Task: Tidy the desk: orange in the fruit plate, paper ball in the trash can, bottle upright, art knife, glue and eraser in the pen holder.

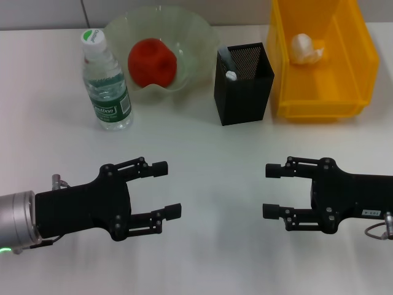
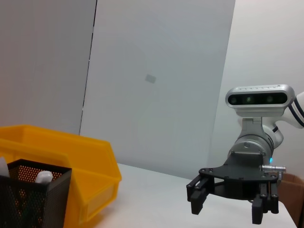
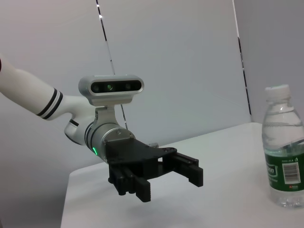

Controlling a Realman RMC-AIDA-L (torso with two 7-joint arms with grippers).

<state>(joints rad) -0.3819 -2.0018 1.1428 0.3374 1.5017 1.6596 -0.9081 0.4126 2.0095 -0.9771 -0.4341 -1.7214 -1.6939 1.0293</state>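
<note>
The orange [image 1: 152,62] lies in the pale-green fruit plate [image 1: 196,37] at the back. Left of the plate, the bottle [image 1: 106,83] stands upright with its white cap on; it also shows in the right wrist view as the bottle [image 3: 284,149]. The black mesh pen holder [image 1: 244,83] holds a white-tipped item; the pen holder [image 2: 33,197] shows again in the left wrist view. The paper ball [image 1: 305,49] rests inside the yellow trash can [image 1: 350,92]. My left gripper [image 1: 167,189] and right gripper [image 1: 271,191] hover open over the near table, facing each other, both empty. The eraser is not visible.
White tabletop [image 1: 209,153] spreads between the grippers and the row of objects at the back. A grey wall stands behind the table. The yellow trash can [image 2: 71,161] sits right beside the pen holder.
</note>
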